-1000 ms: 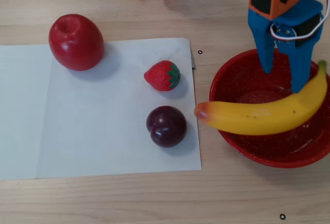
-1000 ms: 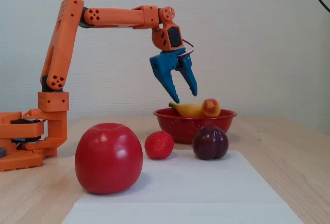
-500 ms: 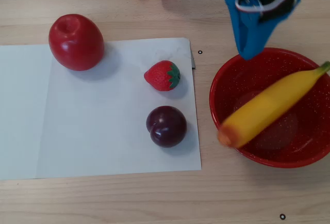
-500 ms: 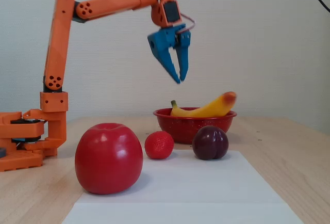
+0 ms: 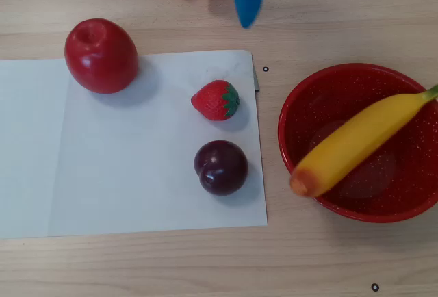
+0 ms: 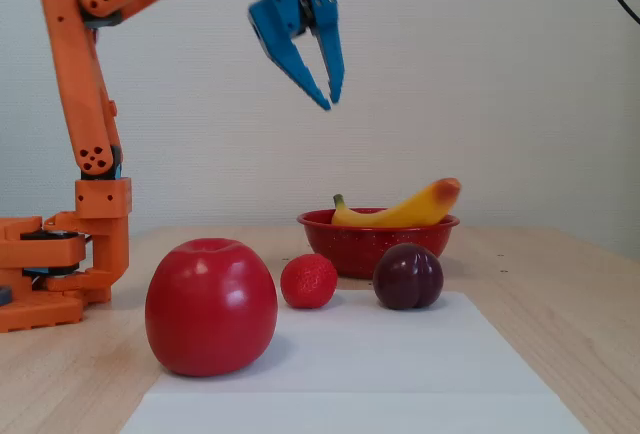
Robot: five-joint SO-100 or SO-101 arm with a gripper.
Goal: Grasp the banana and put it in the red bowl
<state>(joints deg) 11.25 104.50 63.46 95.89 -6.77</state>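
We are seeing the long curved glossy yellow toy banana lying aslant in the large round speckled red bowl, its orange-red blunt end poking over the rim at about 8 o'clock in the overhead view and its greenish stem tip pointing toward 2 o'clock; in the fixed view the banana is leaning on the bowl with the blunt end raised. Our blue two-fingered hand is hanging high above the light wooden table, well apart from the bowl, empty, its fingers nearly together at the tips. On the white paper sheet we are seeing a big glossy red apple at 10 o'clock, a small red strawberry near the centre and a dark purple plum just below it.
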